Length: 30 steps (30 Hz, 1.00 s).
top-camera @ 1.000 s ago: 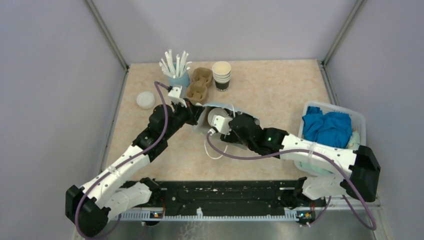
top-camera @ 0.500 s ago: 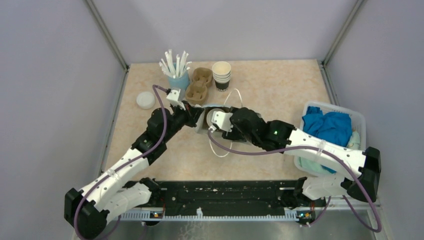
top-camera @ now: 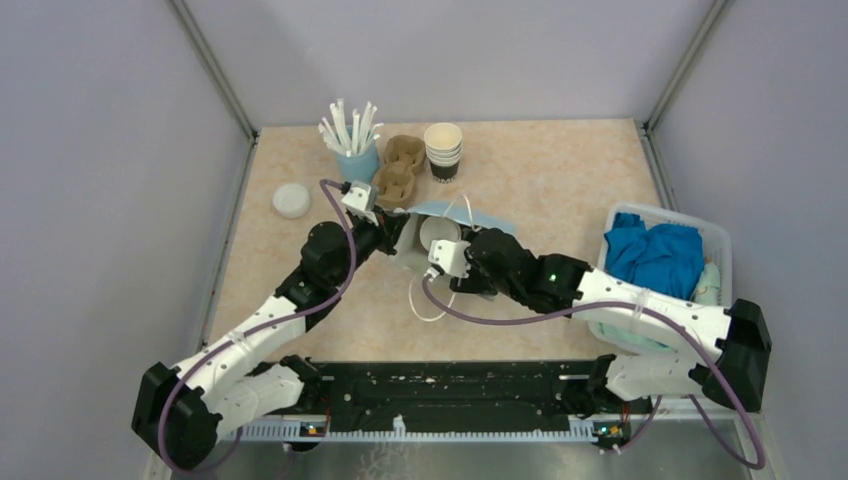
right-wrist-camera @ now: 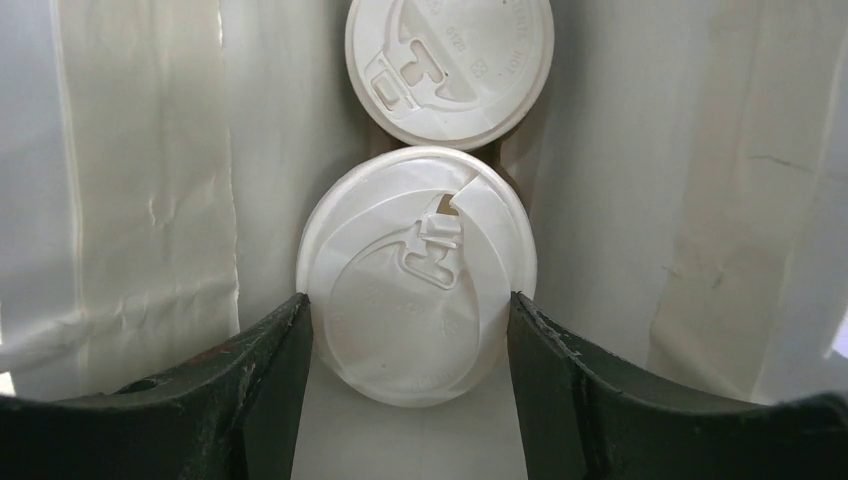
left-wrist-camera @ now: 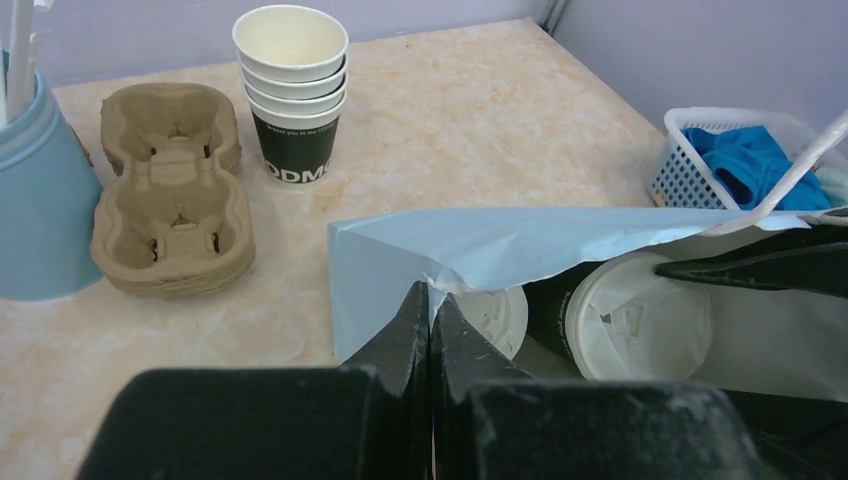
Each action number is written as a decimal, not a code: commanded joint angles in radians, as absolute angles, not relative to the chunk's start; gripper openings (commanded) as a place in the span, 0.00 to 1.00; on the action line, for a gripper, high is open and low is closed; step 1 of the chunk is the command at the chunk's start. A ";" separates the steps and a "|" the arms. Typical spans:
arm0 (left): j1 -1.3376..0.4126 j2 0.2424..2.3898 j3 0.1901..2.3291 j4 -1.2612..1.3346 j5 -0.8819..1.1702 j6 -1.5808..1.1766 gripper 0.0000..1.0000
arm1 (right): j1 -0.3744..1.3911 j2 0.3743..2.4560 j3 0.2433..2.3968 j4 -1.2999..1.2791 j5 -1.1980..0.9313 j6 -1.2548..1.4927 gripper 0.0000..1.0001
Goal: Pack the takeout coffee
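Note:
A light blue paper bag (top-camera: 480,214) stands upright mid-table, mouth open. My left gripper (left-wrist-camera: 431,300) is shut on the bag's torn edge (left-wrist-camera: 480,245) and holds it up. My right gripper (right-wrist-camera: 410,330) reaches into the bag, its jaws closed against both sides of one takeout coffee, a dark cup with a white lid (right-wrist-camera: 415,275). A second lidded coffee (right-wrist-camera: 450,65) rests deeper in the bag, touching the first. Both lids (left-wrist-camera: 640,320) (left-wrist-camera: 497,315) show under the raised edge in the left wrist view. One lid (top-camera: 437,232) shows from above.
A stack of empty paper cups (top-camera: 443,150), stacked brown cardboard carriers (top-camera: 397,170) and a light blue cup of straws (top-camera: 352,145) stand behind the bag. A loose white lid (top-camera: 291,200) lies at left. A white basket (top-camera: 718,240) with blue cloth sits at right.
The right arm has barely moved, with the cup still in its jaws. The bag's top edge is held at about the same height and its mouth stands wider.

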<state>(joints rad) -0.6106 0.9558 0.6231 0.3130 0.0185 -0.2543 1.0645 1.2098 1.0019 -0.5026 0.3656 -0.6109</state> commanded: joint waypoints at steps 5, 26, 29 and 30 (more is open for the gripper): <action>-0.619 0.958 0.636 0.455 0.037 -0.195 0.00 | 1.020 1.169 1.014 -0.453 0.348 -0.659 0.54; -0.634 0.922 0.639 0.358 -0.013 -0.201 0.00 | 0.932 1.204 1.057 -0.278 0.359 -0.567 0.50; -0.634 0.915 0.634 0.359 -0.011 -0.208 0.00 | 0.927 1.204 1.054 -0.278 0.358 -0.551 0.50; -0.634 0.913 0.631 0.358 -0.007 -0.211 0.00 | 0.925 1.204 1.051 -0.275 0.357 -0.550 0.50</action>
<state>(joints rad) -0.6296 0.9440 0.6231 0.2966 -0.0166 -0.2081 0.9371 1.2091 1.0046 -0.3355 0.3641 -0.5854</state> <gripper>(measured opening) 0.006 0.632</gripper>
